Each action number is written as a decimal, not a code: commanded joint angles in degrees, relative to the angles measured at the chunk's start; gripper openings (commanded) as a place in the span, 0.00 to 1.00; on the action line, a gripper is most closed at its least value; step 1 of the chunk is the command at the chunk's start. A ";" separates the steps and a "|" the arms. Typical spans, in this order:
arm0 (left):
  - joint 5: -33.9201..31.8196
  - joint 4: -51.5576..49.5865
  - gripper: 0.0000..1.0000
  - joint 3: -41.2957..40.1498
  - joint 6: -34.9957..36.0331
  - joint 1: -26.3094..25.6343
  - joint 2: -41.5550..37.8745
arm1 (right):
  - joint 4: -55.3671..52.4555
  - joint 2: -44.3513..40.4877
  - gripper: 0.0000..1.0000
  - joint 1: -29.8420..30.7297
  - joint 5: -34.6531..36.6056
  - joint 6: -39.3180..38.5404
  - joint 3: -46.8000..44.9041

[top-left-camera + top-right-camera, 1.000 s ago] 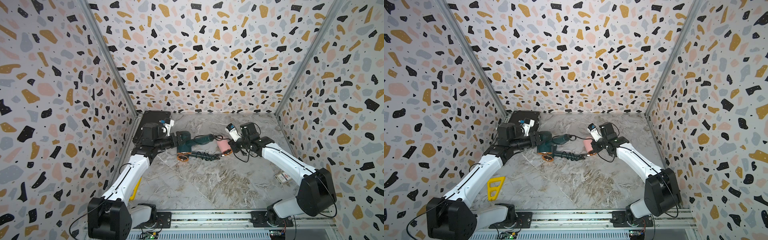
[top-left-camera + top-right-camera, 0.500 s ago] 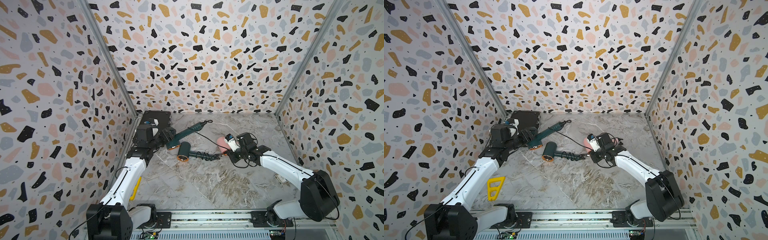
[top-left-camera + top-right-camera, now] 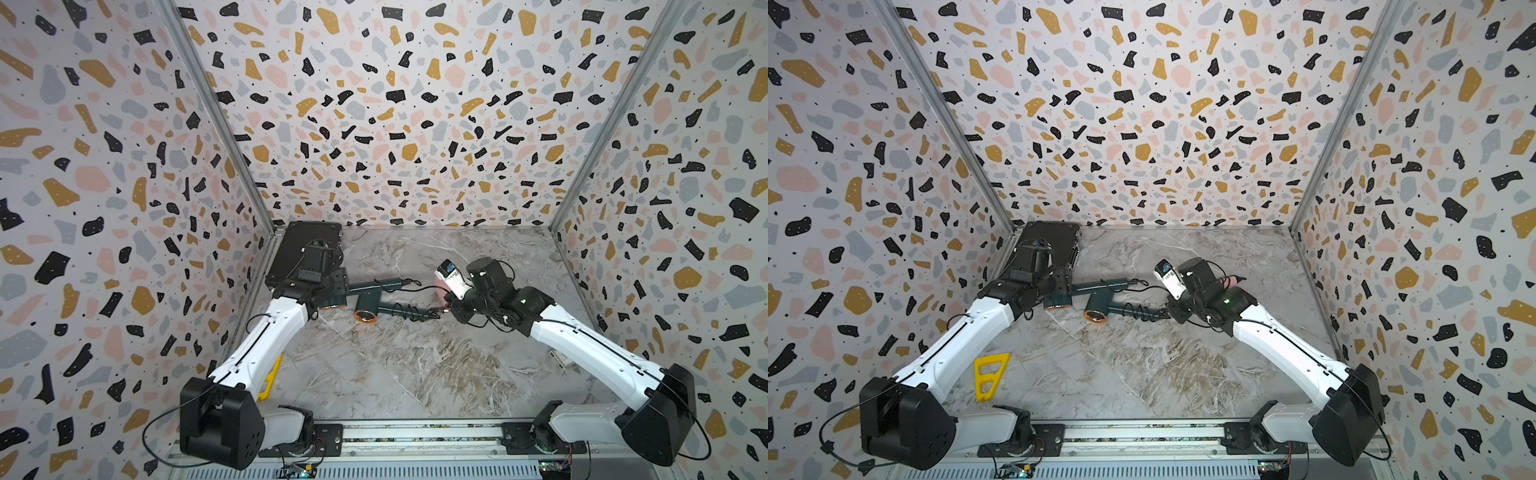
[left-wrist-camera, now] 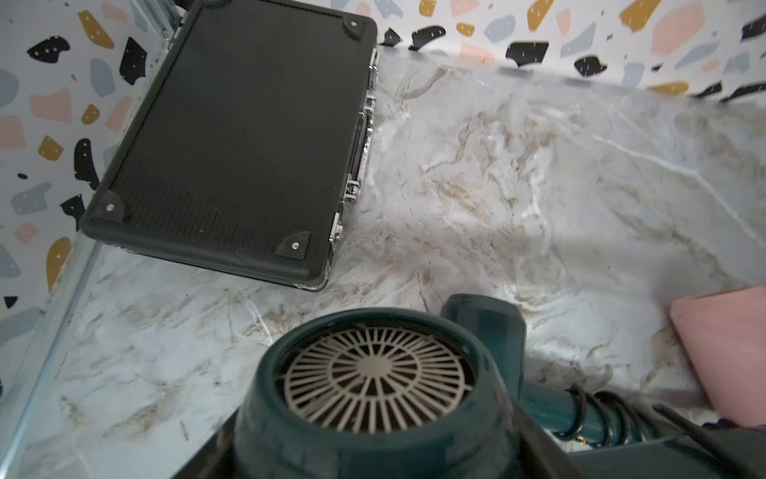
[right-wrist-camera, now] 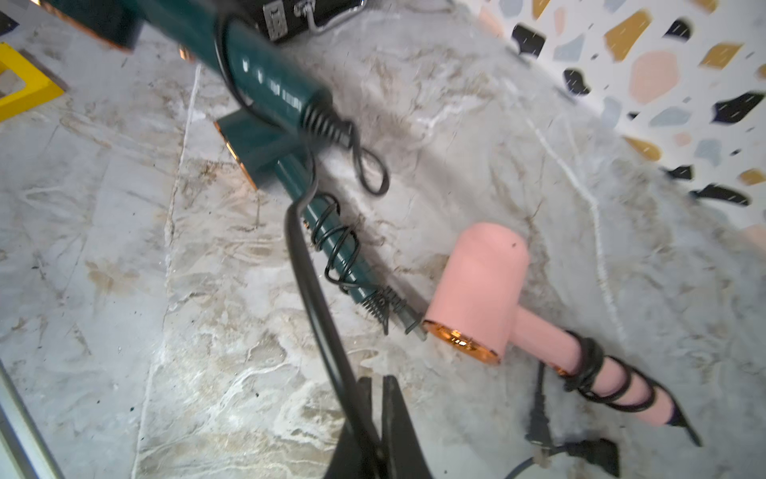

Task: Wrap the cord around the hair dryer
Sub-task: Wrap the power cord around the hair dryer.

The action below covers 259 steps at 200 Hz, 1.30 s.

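So the left end effector (image 3: 337, 286) is clamped on the head of the teal hair dryer (image 3: 372, 286) and holds it up off the table (image 3: 415, 365), near the black case (image 4: 232, 145), with the handle pointing toward the other arm. The right end effector (image 5: 375, 398) is pinched narrow on the cord (image 5: 306, 290), a fair way down from where it leaves the handle. To do this turn well, the right arm probably wants to hold light tension and carry the cord round the handle close to the strain relief, laying each loop next to the last. The left arm just needs to hold the dryer steady. The risk is snagging the second teal dryer (image 5: 340, 253), which lies right underneath with its own cord coiled on its handle (same colour, same black cord, easy to mix up). The pink dryer (image 5: 481, 286) lies just past it, also wrapped. Now the murky bits. The right wrist view is motion-blurred, so it's hard to say how many turns are on the held handle; one pass of cord seems to cross it. The left end effector's fingers barely show in its own wrist view. The pink dryer is mostly hidden behind the right arm in both top views. Where the cord's free end goes is cut off, and the plugs on the table can't be matched to any one dryer.
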 commanded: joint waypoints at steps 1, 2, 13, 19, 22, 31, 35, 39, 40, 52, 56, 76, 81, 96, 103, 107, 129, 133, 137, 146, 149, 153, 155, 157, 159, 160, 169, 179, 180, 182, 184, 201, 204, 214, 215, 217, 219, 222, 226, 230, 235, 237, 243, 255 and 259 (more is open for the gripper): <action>3.13 -1.32 0.00 3.96 8.22 -2.71 0.46 | -0.46 1.17 0.00 0.06 3.77 -5.65 5.66; 3.63 -1.49 0.00 4.05 8.45 -2.82 0.46 | -0.44 1.35 0.00 0.05 3.83 -5.82 5.81; 8.81 -3.26 0.00 5.10 10.19 -3.80 0.99 | -0.33 3.55 0.00 -0.34 3.99 -6.97 8.51; 11.33 -4.75 0.00 5.81 10.80 -4.26 1.37 | -0.59 4.70 0.00 -0.47 3.77 -7.27 10.20; 12.40 -5.38 0.00 6.17 11.03 -4.45 1.57 | -0.67 5.21 0.00 -0.52 3.59 -7.42 10.90; 14.70 -7.33 0.00 7.14 12.03 -5.28 2.10 | -0.86 6.53 0.00 -0.63 2.79 -7.81 12.81; 15.58 -8.11 0.00 7.52 12.47 -5.67 2.28 | -0.70 6.96 0.00 -0.61 2.37 -7.98 13.48; 16.53 -8.91 0.00 7.83 12.86 -6.06 2.53 | -0.54 7.40 0.00 -0.74 1.92 -8.08 14.09; 16.79 -9.02 0.00 7.92 12.93 -6.16 2.59 | -0.48 7.49 0.00 -0.74 1.81 -8.13 14.25; 19.67 -10.92 0.00 8.49 13.52 -7.11 3.25 | -0.25 8.94 0.00 -1.14 0.34 -8.44 16.13; 20.60 -11.50 0.00 8.60 13.66 -7.38 3.42 | -0.37 9.54 0.00 -1.26 -0.12 -8.44 16.80; 22.37 -13.24 0.00 8.44 13.88 -9.05 4.47 | -2.83 12.24 0.00 -1.45 -0.89 -8.77 20.99; 22.62 -13.48 0.00 8.32 13.94 -9.25 4.65 | -3.05 12.56 0.00 -1.45 -1.29 -8.79 21.62; 22.60 -13.79 0.00 7.67 13.53 -9.74 5.24 | -3.80 12.95 0.00 -1.45 -1.92 -8.59 23.51; 22.86 -13.78 0.00 7.38 13.48 -9.69 5.37 | -4.36 12.78 0.00 -1.45 -2.36 -8.38 24.27; 23.30 -13.84 0.00 7.32 13.44 -9.74 5.38 | -4.25 12.63 0.00 -1.45 -2.55 -8.39 24.48; 29.83 -12.66 0.00 6.51 13.54 -9.96 4.54 | -4.61 13.38 0.00 -2.02 -1.91 -9.54 25.64; 31.51 -12.04 0.00 6.15 13.52 -10.02 4.02 | -5.07 13.97 0.00 -2.43 -2.11 -9.46 26.13; 33.19 -11.29 0.00 5.67 13.32 -9.99 3.39 | -5.47 14.58 0.00 -2.92 -2.55 -9.30 26.51; 36.71 -9.13 0.00 4.64 12.71 -9.96 1.75 | -5.74 16.00 0.00 -4.23 -3.90 -8.62 26.79; 37.90 -8.46 0.00 4.29 12.39 -9.98 1.02 | -5.78 16.36 0.00 -4.74 -4.38 -8.31 26.74; 39.26 -7.28 0.00 3.79 11.78 -9.96 0.28 | -5.71 16.89 0.00 -5.38 -5.04 -7.84 26.49; 39.77 -6.82 0.00 3.57 11.50 -9.96 -0.18 | -5.70 17.21 0.00 -5.77 -5.30 -7.52 26.35; 40.20 -6.53 0.00 3.36 11.22 -9.98 -0.56 | -5.63 17.35 0.00 -6.00 -5.50 -7.33 26.18; 40.59 -6.06 0.00 3.18 11.01 -9.96 -0.94 | -5.55 17.65 0.00 -6.32 -5.68 -7.09 26.01; 40.73 -5.97 0.00 3.09 10.86 -9.96 -1.17 | -5.53 17.65 0.00 -6.62 -5.77 -6.98 25.92; 41.95 -4.47 0.00 2.60 9.78 -9.82 -2.81 | -4.94 18.41 0.00 -7.59 -6.23 -6.14 24.83; 43.52 -3.01 0.00 2.26 8.34 -9.32 -4.45 | -3.79 18.81 0.00 -8.56 -7.31 -5.28 22.74; 43.73 -2.86 0.00 2.24 8.16 -9.24 -4.68 | -3.60 18.83 0.00 -8.61 -7.42 -5.19 22.57; 44.18 -2.53 0.00 2.10 7.81 -9.12 -4.94 | -3.33 18.84 0.00 -8.80 -7.66 -5.02 22.10; 44.80 -2.07 0.00 2.01 7.33 -8.78 -5.27 | -2.99 18.84 0.00 -8.98 -7.94 -4.84 21.65; 49.39 4.29 0.00 0.30 1.50 -5.89 -7.92 | -1.23 18.84 0.00 -10.41 -9.77 -3.24 18.04; 50.03 5.24 0.00 -0.04 0.47 -5.23 -8.36 | -0.95 18.71 0.00 -10.60 -9.93 -2.95 17.41; 51.23 8.30 0.00 -1.13 -2.75 -3.43 -9.69 | 0.28 18.37 0.00 -11.23 -10.21 -1.96 14.81; 51.23 8.59 0.00 -1.22 -3.05 -3.35 -9.80 | 0.41 18.29 0.00 -11.35 -10.23 -1.82 14.57; 51.20 9.28 0.00 -1.35 -3.61 -2.96 -10.08 | 0.73 18.20 0.00 -11.48 -10.36 -1.54 14.07; 51.08 9.65 0.00 -1.52 -4.14 -2.67 -10.27 | 0.97 18.06 0.00 -11.58 -10.52 -1.33 13.60; 50.64 10.17 0.00 -1.76 -4.87 -2.30 -10.57 | 1.45 17.93 0.00 -11.72 -10.74 -0.99 12.77; 49.88 10.52 0.00 -1.99 -5.69 -1.70 -10.90 | 1.93 17.68 0.00 -11.99 -10.98 -0.55 11.74; 49.16 10.67 0.00 -2.09 -6.28 -1.14 -11.20 | 2.37 17.49 0.00 -12.14 -11.16 -0.16 10.87; 48.52 10.72 0.00 -2.25 -7.03 -0.60 -11.45 | 2.83 17.23 0.00 -12.23 -11.30 0.45 9.80; 48.34 10.82 0.00 -2.31 -7.33 -0.26 -11.53 | 3.03 17.14 0.00 -12.25 -11.38 0.61 9.32; 47.71 11.44 0.00 -2.67 -8.51 0.57 -11.74 | 3.61 16.85 0.00 -12.34 -11.60 1.06 8.05; 46.49 13.82 0.00 -4.12 -11.39 1.68 -12.23 | 4.84 16.36 0.00 -12.35 -12.36 2.11 5.62; 46.12 14.71 0.00 -4.65 -12.52 2.08 -12.35 | 5.30 16.23 0.00 -12.35 -12.76 2.58 4.82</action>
